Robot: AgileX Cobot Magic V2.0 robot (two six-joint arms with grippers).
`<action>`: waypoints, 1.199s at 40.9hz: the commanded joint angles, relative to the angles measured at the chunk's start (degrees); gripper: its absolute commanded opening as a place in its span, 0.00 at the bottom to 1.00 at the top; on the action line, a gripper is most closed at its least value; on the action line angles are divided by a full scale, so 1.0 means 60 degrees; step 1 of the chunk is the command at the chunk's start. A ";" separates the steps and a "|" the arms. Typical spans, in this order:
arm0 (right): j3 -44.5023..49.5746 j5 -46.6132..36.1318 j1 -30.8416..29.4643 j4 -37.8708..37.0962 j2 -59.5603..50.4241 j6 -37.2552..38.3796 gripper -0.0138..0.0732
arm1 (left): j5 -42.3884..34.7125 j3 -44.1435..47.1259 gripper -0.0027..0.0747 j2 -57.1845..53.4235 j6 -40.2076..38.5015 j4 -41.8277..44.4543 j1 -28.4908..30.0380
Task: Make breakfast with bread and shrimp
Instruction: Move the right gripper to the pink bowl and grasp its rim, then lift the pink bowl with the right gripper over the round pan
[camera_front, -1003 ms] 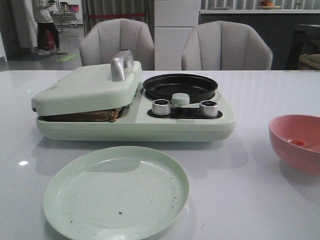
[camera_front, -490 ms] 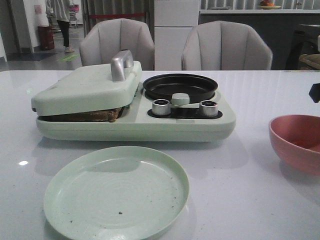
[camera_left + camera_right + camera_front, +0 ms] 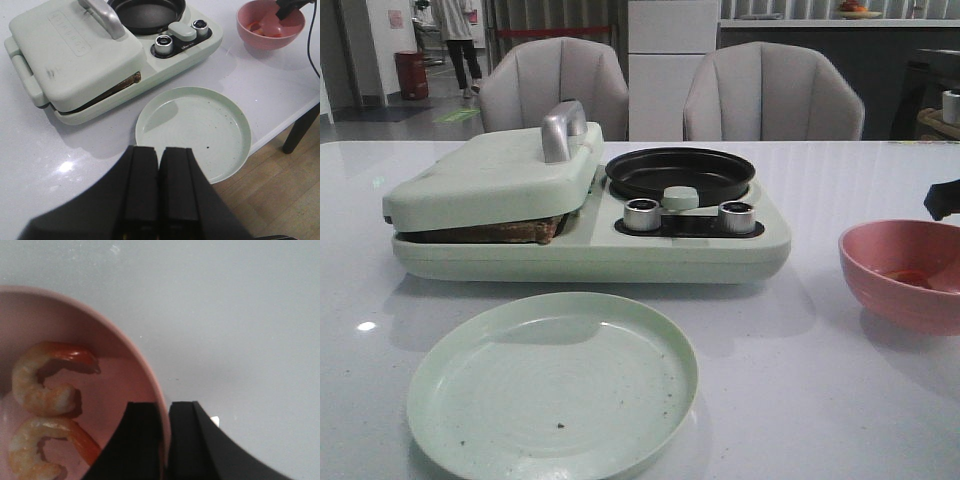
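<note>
Toasted bread shows as a brown edge under the shut lid of the pale green breakfast maker, and again as bread in the left wrist view. Two curled orange-pink shrimp lie in a pink bowl at the table's right side. My right gripper is closing on the bowl's rim, one finger inside and one outside; the front view catches it at the right edge. My left gripper is shut and empty, hovering above the table's front edge beside the green plate.
The empty green plate lies in front of the breakfast maker. A round black pan and two silver knobs fill the maker's right half. Two grey chairs stand behind the table. The table's edge runs close past the plate.
The pink bowl has slid left along the table, with my right gripper coming into the front view at its rim. The breakfast maker and plate have not moved.
</note>
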 commanded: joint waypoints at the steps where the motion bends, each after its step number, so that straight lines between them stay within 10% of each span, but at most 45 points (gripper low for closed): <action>1: -0.0238 -0.0168 -0.0035 -0.0149 -0.0392 -0.0086 0.20 | -0.0653 -0.0261 0.17 0.0013 -0.0081 -0.0154 -0.0088; 24: -0.3278 0.0056 0.2460 -0.1345 -0.1700 0.0239 0.21 | -0.0653 -0.0261 0.17 0.0013 -0.0081 -0.0154 -0.0088; 36: -0.7737 0.3527 0.4368 -0.6918 0.0970 0.3789 0.21 | -0.0653 -0.0261 0.16 0.0013 -0.0081 -0.0154 -0.0088; 49: -1.0374 0.5484 0.6089 -1.0936 0.3486 0.3905 0.21 | -0.0653 -0.0261 0.16 0.0013 -0.0081 -0.0154 -0.0088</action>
